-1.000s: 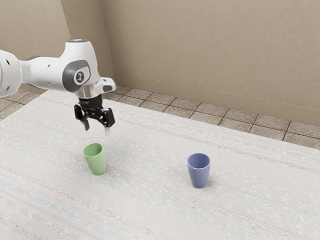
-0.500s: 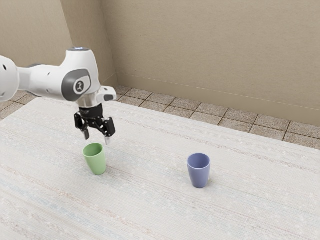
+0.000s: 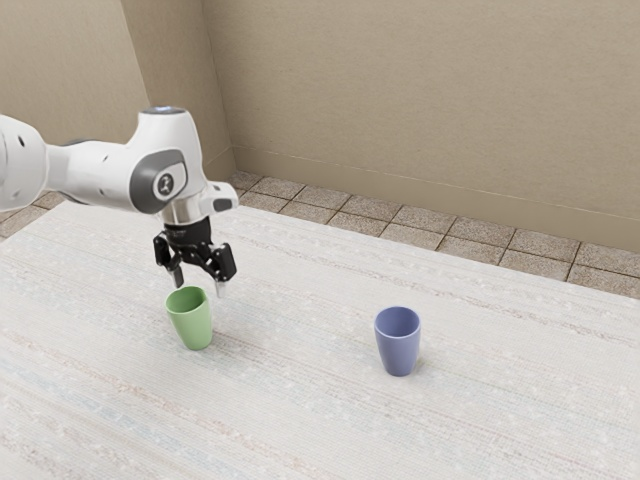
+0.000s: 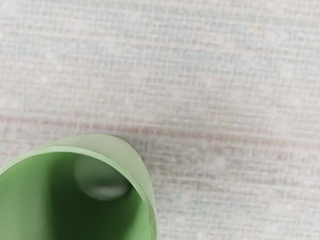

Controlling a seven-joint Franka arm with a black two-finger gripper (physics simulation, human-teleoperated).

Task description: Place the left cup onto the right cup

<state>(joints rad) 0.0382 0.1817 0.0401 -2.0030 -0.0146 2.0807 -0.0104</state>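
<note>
Green cup (image 3: 190,316) stands upright, mouth up, under gripper (image 3: 197,285).

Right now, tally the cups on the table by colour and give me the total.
Light green tapered cup: 1
Periwinkle blue tapered cup: 1
Total: 2
</note>
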